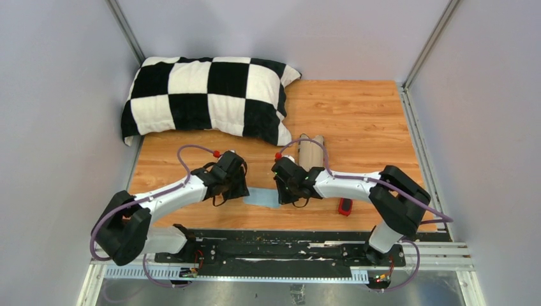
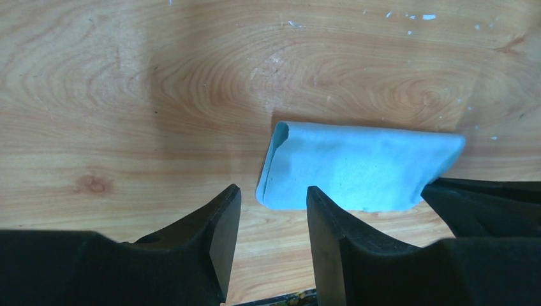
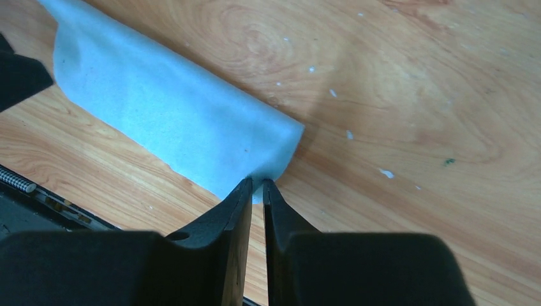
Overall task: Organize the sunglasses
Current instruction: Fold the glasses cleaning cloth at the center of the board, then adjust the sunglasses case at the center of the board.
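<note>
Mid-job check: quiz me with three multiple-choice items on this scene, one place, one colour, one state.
1. Where are the sunglasses? A far left corner; B beside the right arm; C at the far wall.
2. What colour is the cloth? A light blue; B green; C white.
3. The right gripper is: A wide open; B shut on the cloth's corner; C out of view.
Key: 1 B, the red frame lies by that arm in the top view; 2 A, both wrist views show blue; 3 B, its fingertips pinch the corner.
</note>
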`<state>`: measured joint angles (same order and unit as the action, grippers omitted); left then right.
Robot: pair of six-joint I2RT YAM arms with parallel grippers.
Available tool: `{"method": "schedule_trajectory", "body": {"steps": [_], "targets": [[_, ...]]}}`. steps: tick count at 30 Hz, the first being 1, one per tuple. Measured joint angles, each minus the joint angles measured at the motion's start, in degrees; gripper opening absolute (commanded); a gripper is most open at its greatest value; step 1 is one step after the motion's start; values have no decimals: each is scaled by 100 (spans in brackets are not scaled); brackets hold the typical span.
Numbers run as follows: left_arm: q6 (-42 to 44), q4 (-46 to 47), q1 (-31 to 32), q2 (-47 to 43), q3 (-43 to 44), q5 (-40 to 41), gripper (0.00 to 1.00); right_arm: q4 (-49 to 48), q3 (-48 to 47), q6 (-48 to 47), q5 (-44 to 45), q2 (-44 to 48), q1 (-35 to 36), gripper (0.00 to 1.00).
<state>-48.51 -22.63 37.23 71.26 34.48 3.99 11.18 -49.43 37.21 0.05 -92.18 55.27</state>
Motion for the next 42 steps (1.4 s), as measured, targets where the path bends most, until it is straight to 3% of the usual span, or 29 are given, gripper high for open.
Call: {"method": "schedule_trajectory", "body": {"steps": [8, 11, 14, 19, 26, 27, 30, 33, 37, 42], "targets": [[385, 210, -33, 553, 107, -339, 42, 184, -120, -203, 151, 35, 107, 27], [442, 378, -37, 695, 153, -487, 28, 402, -120, -284, 343, 363, 13, 30], [450, 531, -37, 815, 160, -608, 0, 564, -114, -391, 494, 804, -297, 30], [463, 581, -42, 1034, 280, -767, 0, 793, -50, -592, 824, 1467, -1213, 32], [358, 496, -39, 920, 223, -627, 0, 1093, -55, -1001, 1106, 1572, -2293, 38], [328, 468, -39, 857, 177, -577, 1, 1143, -81, -1064, 1167, 1537, -2376, 41], [278, 426, -39, 765, 114, -494, 30, 1248, -289, -1180, 1200, 1322, -2511, 47], [219, 439, -35, 717, 118, -490, 49, 1237, -557, -1239, 1202, 1038, -2555, 53], [273, 269, -35, 549, 118, -367, 52, 1233, -835, -1287, 1191, 597, -2695, 52], [420, -382, -37, 162, 131, 9, 52, 1147, -994, -1381, 914, 61, -3174, 39]]}}
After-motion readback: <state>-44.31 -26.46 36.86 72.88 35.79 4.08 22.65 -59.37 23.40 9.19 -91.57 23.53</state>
